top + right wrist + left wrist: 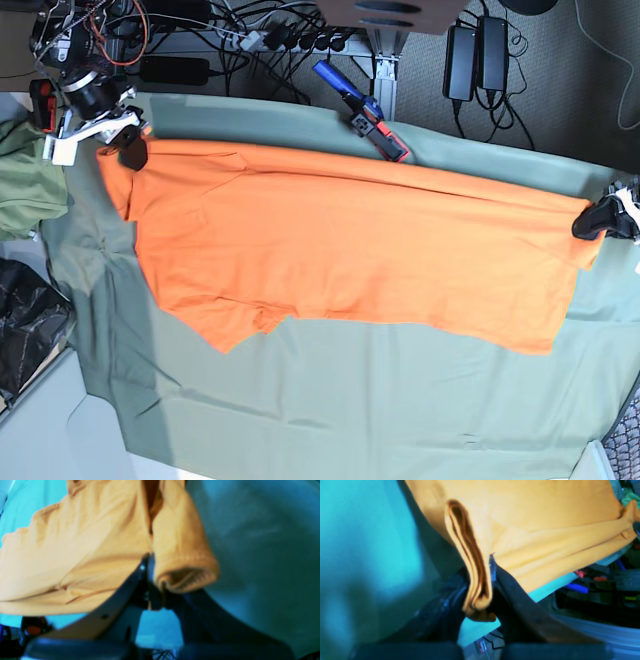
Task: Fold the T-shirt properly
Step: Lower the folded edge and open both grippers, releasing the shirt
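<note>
Plain bright orange short-sleeved fabric T-shirt (pixel 350 250): 1 of it, stretched between the 2 tools across the grey-green cloth-covered surface (pixel 330 400). The edge between the 2 tools looks taut, so it is probably lifted a little; the opposite edge lies on the surface.

Left tool (pixel 481 585): closed tight on a bunched hem corner, several folded layers wedged between the jaws. Rest of the shirt fans out ahead of it and off to 1 side.

Right tool (pixel 150 580): appears clamped on the shirt at a sleeve or shoulder; the hemmed sleeve opening sits right beside the jaw tip and the body of the shirt spreads away to the other side. The wrist view is blurred, so exact bite depth can't be told.

Handling, as a judgement: light, soft, limp knit. No stiffness, so it sags wherever unsupported and needs both ends held under tension to stay flat. Not fragile, and not slippery against the cloth, so dragging may wrinkle both. Best holds are hemmed edges and corners, taking all layers at once; 1 layer alone would peel away.

Also in view: 1 olive-green garment (pixel 25 190) off the surface's edge past the right tool, and 1 blue-and-red clamp (pixel 362 112) on the surface's far edge.
</note>
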`<action>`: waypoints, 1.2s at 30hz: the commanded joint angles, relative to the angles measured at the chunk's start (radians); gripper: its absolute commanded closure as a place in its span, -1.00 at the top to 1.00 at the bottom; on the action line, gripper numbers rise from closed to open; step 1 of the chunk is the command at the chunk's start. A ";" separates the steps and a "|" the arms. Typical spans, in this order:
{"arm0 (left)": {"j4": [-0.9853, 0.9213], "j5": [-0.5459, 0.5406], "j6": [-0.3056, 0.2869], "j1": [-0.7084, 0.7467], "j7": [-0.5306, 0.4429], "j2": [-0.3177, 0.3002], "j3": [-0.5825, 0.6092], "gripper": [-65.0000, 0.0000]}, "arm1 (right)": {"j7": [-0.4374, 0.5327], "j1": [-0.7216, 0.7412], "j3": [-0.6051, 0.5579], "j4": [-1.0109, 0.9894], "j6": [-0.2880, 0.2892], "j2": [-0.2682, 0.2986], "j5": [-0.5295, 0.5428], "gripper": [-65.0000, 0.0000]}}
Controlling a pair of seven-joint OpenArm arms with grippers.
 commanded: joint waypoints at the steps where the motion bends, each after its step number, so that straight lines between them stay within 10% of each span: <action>1: 0.013 -0.009 -0.012 0.000 -0.018 -0.030 -0.014 -1.00 | 0.026 -0.010 0.018 0.016 0.018 0.019 0.004 -1.00; 9: 0.013 -0.009 -0.012 0.045 -0.033 -0.030 -0.014 -1.00 | 0.019 -0.034 0.018 0.014 0.018 0.019 -0.018 -1.00; 12: 0.013 -0.001 -0.012 0.047 -0.036 -0.030 -0.014 -0.62 | 0.018 -0.034 0.016 0.014 0.019 0.019 -0.013 -0.97; 17: 0.013 0.010 -0.012 0.047 -0.044 -0.031 -0.014 -0.53 | 0.018 -0.034 0.016 0.014 0.019 0.019 -0.064 0.37; 24: 0.013 0.033 -0.012 0.047 -0.044 -0.031 -0.035 -0.05 | 0.027 -0.033 0.037 0.014 0.018 0.020 -0.140 0.36; 36: 0.013 0.066 -0.012 0.017 -0.149 -0.033 -0.156 0.11 | 0.090 0.089 0.106 -0.011 0.016 0.084 -0.139 0.36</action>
